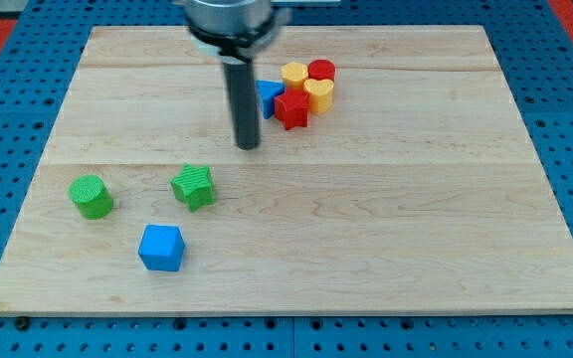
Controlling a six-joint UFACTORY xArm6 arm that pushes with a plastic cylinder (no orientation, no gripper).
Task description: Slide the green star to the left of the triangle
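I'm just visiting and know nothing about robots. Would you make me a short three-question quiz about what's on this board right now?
1. True or false: my tip is touching the green star.
2. Which block lies nearest the view's bottom? A) green cylinder B) blue cube C) red star
3. Fill in: the blue triangle sits at the left edge of a cluster near the view's top, and the rod partly ____ it.

Key
1. False: the tip stands apart from the star, above and to its right in the view.
2. B
3. hides
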